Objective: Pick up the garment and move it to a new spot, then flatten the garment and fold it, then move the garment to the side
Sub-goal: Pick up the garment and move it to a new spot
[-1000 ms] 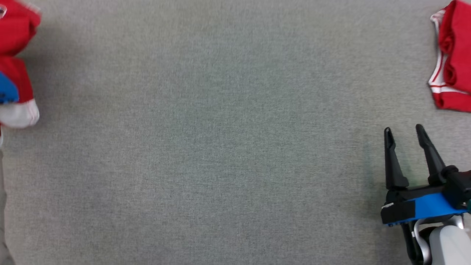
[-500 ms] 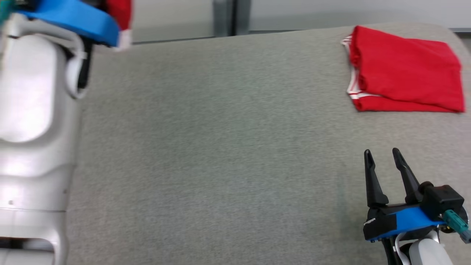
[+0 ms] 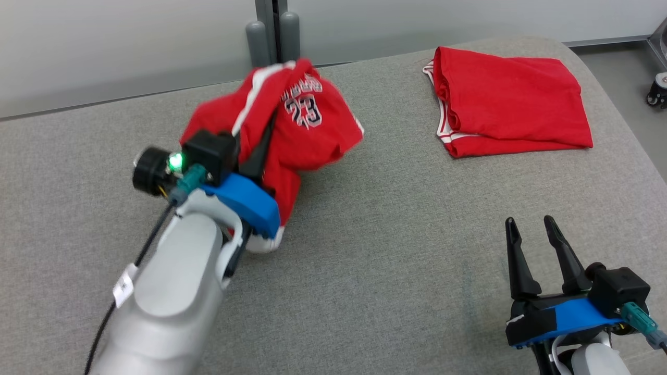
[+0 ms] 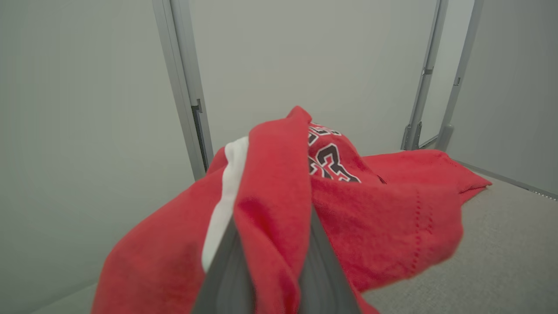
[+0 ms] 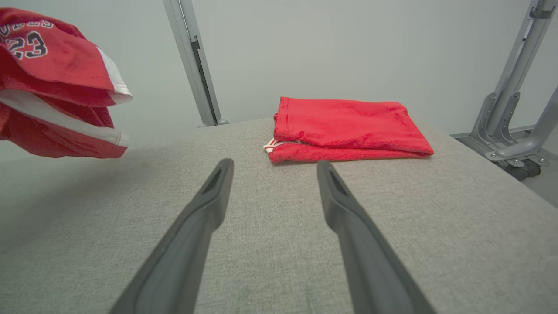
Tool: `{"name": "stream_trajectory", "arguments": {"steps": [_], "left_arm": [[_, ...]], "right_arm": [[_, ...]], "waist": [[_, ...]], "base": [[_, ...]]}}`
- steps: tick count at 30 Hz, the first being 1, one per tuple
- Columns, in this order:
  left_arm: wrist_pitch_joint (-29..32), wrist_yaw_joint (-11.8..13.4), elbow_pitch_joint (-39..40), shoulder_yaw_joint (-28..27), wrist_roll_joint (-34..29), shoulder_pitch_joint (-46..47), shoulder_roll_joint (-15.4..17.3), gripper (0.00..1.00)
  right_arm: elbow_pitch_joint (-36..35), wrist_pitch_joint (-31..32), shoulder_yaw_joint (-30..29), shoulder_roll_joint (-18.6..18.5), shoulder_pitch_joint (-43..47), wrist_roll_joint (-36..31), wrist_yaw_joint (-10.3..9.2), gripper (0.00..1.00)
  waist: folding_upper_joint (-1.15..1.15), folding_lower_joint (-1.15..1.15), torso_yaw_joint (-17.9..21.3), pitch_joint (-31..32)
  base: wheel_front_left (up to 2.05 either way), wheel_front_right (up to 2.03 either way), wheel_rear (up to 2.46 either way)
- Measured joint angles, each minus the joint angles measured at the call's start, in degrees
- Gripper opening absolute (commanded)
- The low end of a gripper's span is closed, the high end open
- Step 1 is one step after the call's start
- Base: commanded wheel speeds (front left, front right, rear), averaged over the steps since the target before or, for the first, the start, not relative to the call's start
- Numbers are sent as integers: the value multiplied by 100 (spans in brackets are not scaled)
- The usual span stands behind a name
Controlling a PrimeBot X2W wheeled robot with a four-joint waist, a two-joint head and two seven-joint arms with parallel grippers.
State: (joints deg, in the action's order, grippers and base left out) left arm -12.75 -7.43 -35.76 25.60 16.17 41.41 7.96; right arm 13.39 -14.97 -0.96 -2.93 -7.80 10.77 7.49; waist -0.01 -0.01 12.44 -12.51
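Left pincer (image 3: 266, 140) clamped on a fold of the red garment (image 3: 307, 130) printed 23, holding it bunched and lifted above the grey desk (image 3: 375, 250) at far left of centre; right pincer (image 3: 529, 221) wide and empty at near right, well apart from a folded red garment (image 3: 513, 104) lying far right.

Red cloth jersey with white trim (image 3: 318, 135): soft, matt, printed numerals. Folded red cloth garment (image 3: 516, 104): matt, slightly fuzzy. Grey woven-fabric tabletop (image 3: 375, 271): rough, matt. Silver plastic left forearm (image 3: 167, 297): smooth, glossy. Right gripper's dark plastic fingers (image 5: 187, 244): smooth, matt. Grey metal upright (image 5: 192, 56): satin.
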Motion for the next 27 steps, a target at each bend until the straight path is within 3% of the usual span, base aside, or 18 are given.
{"name": "stream_trajectory", "arguments": {"steps": [5,6,7,14,19,27], "left_arm": [[-97,0,-521,281,89,-748,-151,0],[-104,0,-623,343,70,-853,-171,40],[-116,0,-705,400,44,-936,-200,100],[-212,93,-639,357,79,-1031,-311,100],[-225,316,187,-164,88,-1182,-118,100],[-231,698,1278,-1271,-55,-2293,327,100]], "right_arm": [[24,-1,70,2,5,97,0,100],[35,-1,75,2,3,98,0,100],[46,-1,89,2,3,98,0,100],[149,-1,102,5,48,88,0,100],[214,-1,111,7,187,87,0,100],[242,-1,12,8,372,35,-1,100]], "waist": [[1,0,-5,-5],[1,1,-23,-2],[1,1,-48,6],[1,0,-336,291],[1,0,-536,557],[1,0,-871,818]], "base": [[0,0,0],[0,0,0],[0,0,0],[0,0,0],[0,0,0],[0,0,0]]}}
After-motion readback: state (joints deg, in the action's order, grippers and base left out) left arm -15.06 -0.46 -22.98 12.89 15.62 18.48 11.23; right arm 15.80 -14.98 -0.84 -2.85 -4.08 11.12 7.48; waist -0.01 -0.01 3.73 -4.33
